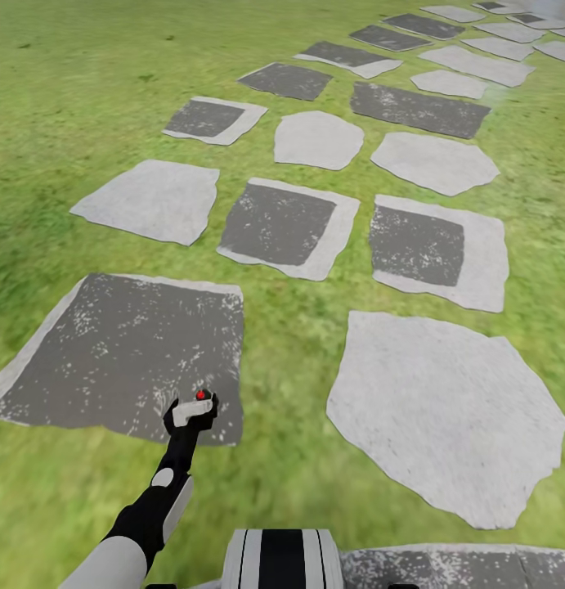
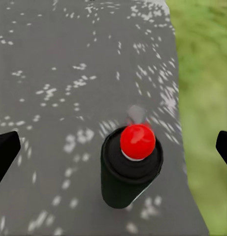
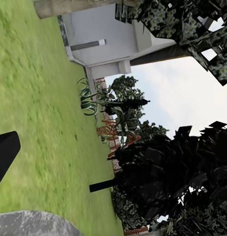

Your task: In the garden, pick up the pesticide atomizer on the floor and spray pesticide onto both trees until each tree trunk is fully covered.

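Lawn [image 1: 86,90] with stepping stones [image 1: 286,225]

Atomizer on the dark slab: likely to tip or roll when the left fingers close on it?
The pesticide atomizer stands upright on the dark stepping stone, a narrow cylinder, so an off-centre nudge could probably tip it. Once down it would likely roll. It looks rigid, and the left gripper's fingers are spread either side.

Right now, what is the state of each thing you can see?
pesticide atomizer: upright on the dark stone, red cap on, not gripped.
left hand: open, fingers either side of the atomizer, apart from it.
dark stepping stone: flat in the lawn.
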Tool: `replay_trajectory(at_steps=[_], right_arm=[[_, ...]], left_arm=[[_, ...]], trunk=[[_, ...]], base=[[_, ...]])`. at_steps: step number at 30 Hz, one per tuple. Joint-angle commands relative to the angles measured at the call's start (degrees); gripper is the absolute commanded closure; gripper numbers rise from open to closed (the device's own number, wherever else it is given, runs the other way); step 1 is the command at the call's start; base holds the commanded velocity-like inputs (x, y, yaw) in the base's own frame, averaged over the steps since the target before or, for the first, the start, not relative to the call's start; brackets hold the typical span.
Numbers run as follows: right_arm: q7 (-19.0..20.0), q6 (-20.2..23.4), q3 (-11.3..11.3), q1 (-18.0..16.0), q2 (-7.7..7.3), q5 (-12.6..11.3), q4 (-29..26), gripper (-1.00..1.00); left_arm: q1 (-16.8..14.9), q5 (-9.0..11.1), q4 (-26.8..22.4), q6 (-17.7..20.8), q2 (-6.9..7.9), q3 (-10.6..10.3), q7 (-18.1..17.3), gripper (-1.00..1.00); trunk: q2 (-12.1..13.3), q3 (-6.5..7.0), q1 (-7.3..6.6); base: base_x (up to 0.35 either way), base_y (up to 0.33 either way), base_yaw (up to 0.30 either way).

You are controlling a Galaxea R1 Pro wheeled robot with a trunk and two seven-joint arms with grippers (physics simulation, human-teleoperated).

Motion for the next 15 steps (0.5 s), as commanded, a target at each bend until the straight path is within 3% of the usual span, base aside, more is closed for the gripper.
replay_trajectory(at_steps=[1, 9, 15], right_arm=[[0.0, -0.2, -0.4, -0.1, 0.03, 0.6, 0.1, -1.00], [0.0, -0.2, -0.4, -0.1, 0.01, 0.6, 0.1, -1.00], [0.0, -0.2, -0.4, 0.0, 0.04, 0.6, 0.1, -1.00]], left_arm=[[0.0, 0.3, 0.0, -0.2, -0.03, 0.1, -0.1, -1.00], [0.0, 0.3, 0.1, -0.2, -0.07, 0.0, -0.1, -1.00], [0.0, 0.3, 0.1, -0.2, -0.11, 0.0, -0.1, -1.00]], trunk=[[0.0, -0.03, 0.00], [0.0, -0.03, 0.00], [0.0, -0.03, 0.00]], base=[[0.089, 0.007, 0.000], [0.027, 0.001, 0.000], [0.003, -0.093, 0.000]])
